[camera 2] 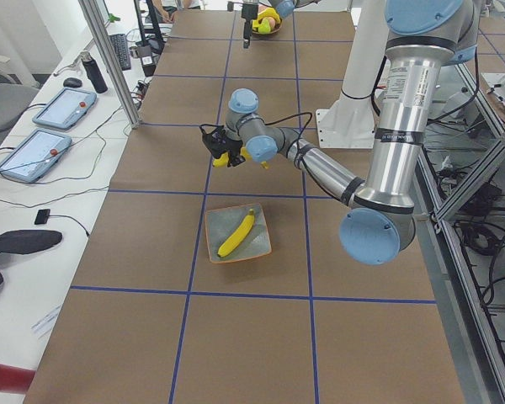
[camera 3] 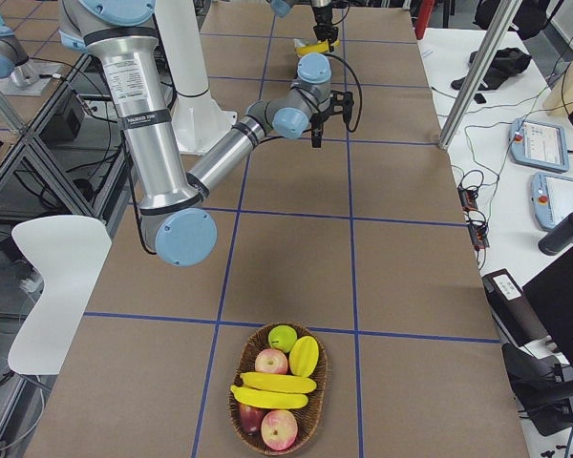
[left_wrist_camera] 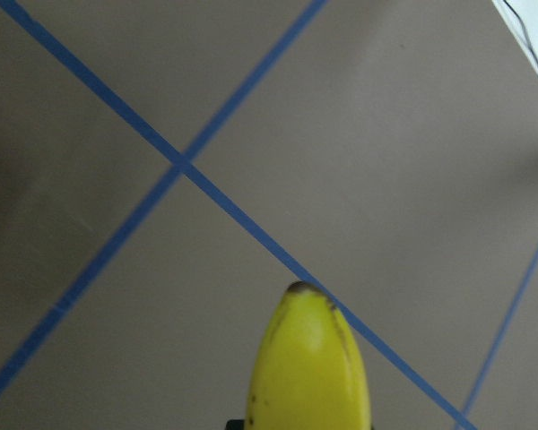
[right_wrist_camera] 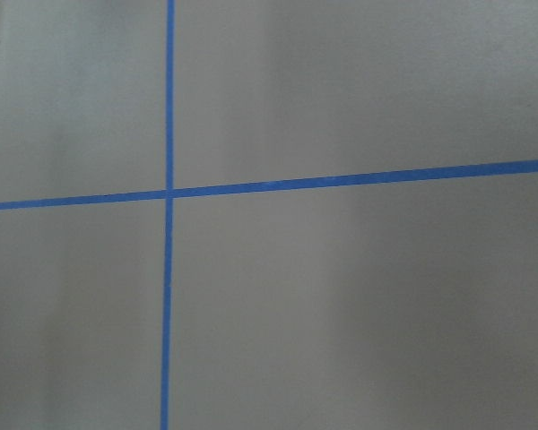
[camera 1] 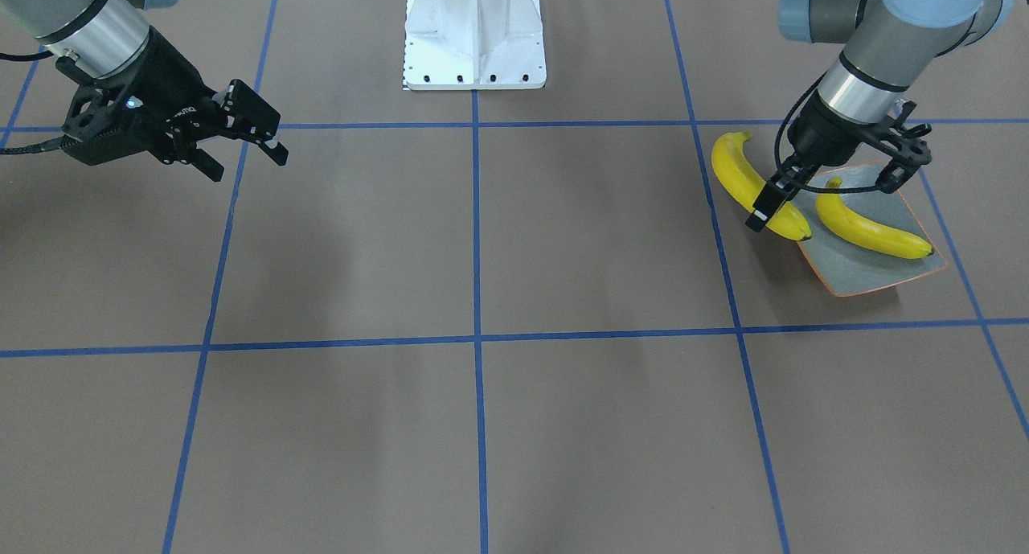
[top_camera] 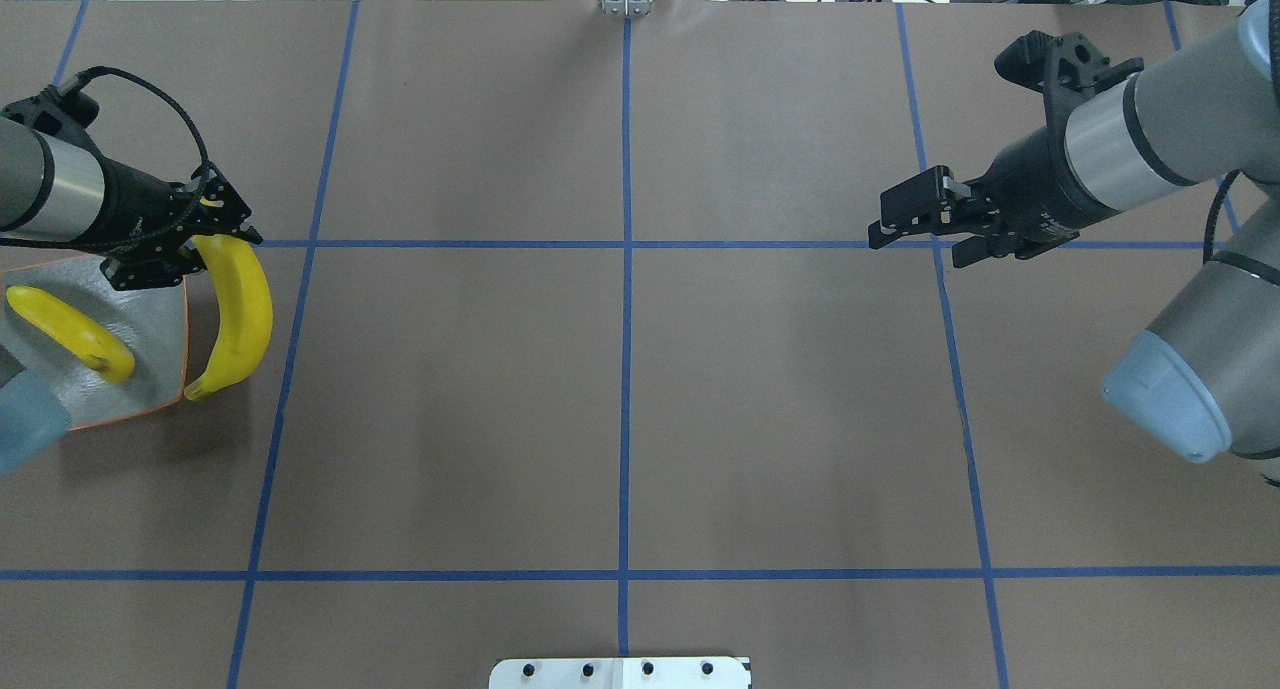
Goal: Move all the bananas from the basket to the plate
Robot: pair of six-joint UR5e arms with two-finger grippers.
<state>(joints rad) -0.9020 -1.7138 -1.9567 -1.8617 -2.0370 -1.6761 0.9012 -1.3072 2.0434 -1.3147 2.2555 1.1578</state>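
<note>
Overhead exterior cropped the plate point(top_camera: 160, 369); left gripper point(top_camera: 215, 231) clutched a banana point(top_camera: 245, 319) near it, right gripper point(top_camera: 918, 241) gaped empty.

even, diffuse bright light; soft faint shadows on bench point(camera 1: 354, 240); left wrist view blurred, banana point(left_wrist_camera: 309, 367) at lower centre out of focus.

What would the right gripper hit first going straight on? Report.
Probably the bare table: the right gripper tilts down toward its middle, and the wrist view shows only table and tape.
</note>
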